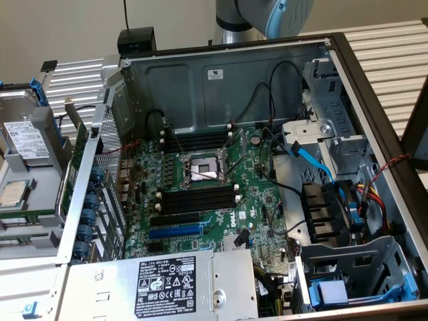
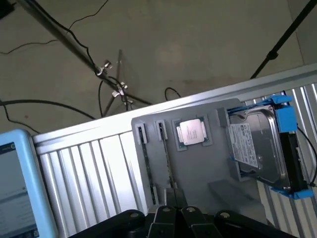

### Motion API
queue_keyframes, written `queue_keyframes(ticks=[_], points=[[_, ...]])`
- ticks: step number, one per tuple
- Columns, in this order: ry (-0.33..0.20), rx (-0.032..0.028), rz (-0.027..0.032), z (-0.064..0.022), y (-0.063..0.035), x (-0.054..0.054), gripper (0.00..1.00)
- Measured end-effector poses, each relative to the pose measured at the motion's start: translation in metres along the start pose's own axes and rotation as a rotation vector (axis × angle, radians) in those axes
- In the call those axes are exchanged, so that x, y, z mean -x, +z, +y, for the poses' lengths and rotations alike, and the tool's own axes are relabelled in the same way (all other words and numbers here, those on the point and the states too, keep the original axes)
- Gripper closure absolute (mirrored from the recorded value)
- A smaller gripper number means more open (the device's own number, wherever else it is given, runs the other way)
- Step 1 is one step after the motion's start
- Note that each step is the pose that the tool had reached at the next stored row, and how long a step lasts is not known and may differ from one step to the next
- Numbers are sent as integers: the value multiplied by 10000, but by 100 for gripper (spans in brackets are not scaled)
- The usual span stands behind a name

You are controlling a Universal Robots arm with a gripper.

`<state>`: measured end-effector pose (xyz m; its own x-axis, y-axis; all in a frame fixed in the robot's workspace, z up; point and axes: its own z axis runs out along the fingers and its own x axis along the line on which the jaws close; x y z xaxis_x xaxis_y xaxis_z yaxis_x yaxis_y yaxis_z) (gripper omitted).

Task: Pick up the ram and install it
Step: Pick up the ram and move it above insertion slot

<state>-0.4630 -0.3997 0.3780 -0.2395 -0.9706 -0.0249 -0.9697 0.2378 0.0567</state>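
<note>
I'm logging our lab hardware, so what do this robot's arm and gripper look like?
The robot arm is a round, silver-grey metal tube with a light blue plastic cap on its joint. The gripper is matte black, made of angular, blocky parts flanked by rounded black housings. I can't make out any cables or markings on either of them.

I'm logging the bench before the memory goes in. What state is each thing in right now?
computer case: open, side panel off.
memory slots: empty.
ram: seemingly edge-on in the gray tray's slot.
processor chip: flat in the tray's recess.
hard drive: in its blue caddy, on the tray.
gripper: over the tray, near the ram.
</note>
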Motion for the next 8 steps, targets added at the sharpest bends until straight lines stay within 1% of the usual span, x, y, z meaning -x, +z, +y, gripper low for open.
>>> queue_keyframes(ticks=[8], points=[[-1448, 37, 86, 0, 4, 0, 89]])
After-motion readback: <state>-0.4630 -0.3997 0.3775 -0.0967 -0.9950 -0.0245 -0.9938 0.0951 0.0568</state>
